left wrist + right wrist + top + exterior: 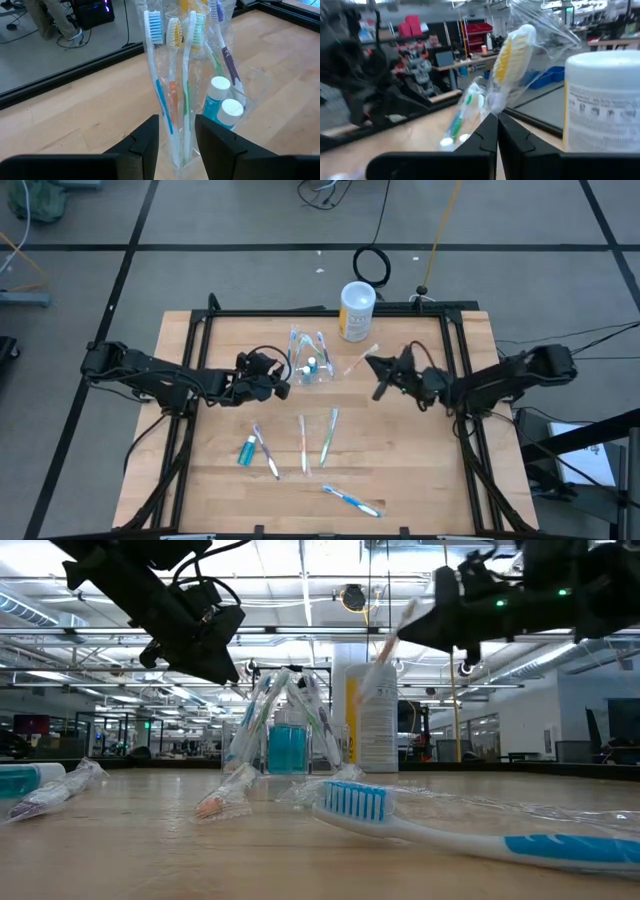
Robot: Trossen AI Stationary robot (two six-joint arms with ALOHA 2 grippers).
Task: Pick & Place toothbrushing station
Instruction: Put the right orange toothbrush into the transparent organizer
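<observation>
No text, brand, number or sign can be read anywhere. The tall white cylindrical canister with the yellowish label (pixel 602 105) carries several rows of small print on its label, seen closest from the right wrist, but the lines are too blurred to make out a single word. From the low view the same canister (pixel 372 712) shows only a yellow stripe and faint grey marks, none legible. The clear wrappers on the slim toothbrushes beside the canister (pixel 172 85) bear no print that can be read. The screens in the room behind the canister show nothing that can be read.
</observation>
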